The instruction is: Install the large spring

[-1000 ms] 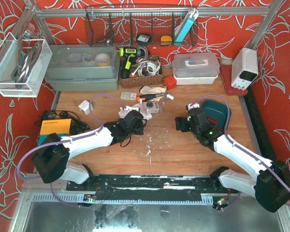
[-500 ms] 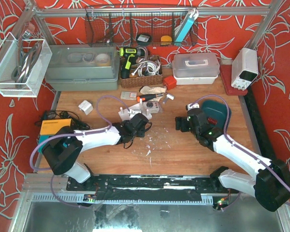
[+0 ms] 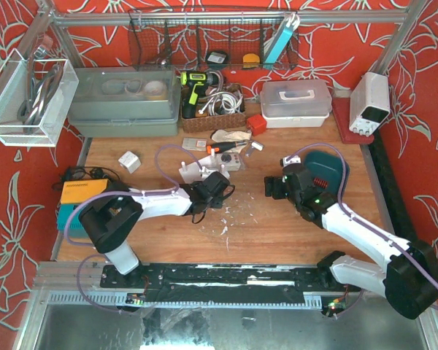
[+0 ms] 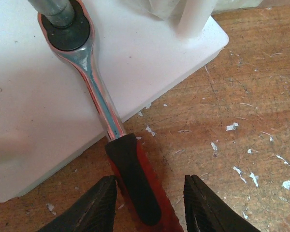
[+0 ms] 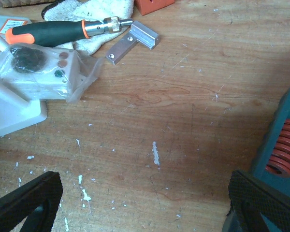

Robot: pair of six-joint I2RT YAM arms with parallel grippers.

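Note:
The large spring (image 5: 282,147), orange-red and coiled, lies in a teal tray (image 5: 280,116) at the right edge of the right wrist view; from above the spring (image 3: 319,181) shows just right of my right gripper (image 3: 275,187). That right gripper (image 5: 145,203) stands wide open over bare wood, holding nothing. My left gripper (image 4: 150,203) is open, its jaws either side of the red-and-black handle (image 4: 135,179) of a ratchet wrench (image 4: 94,87). A gap shows at the right finger. The wrench's socket sits on a white fixture base (image 4: 38,121).
A bagged white box (image 5: 43,72) rests by the fixture post. Behind it lie an orange-handled screwdriver (image 5: 53,31), a white glove (image 5: 94,9) and an aluminium bracket (image 5: 133,41). At the table's back stand a grey bin (image 3: 124,102), a basket (image 3: 212,109) and a clear lidded box (image 3: 296,102).
My left arm has lowered its gripper to the fixture's near edge, over the wrench handle. The right arm has stayed still.

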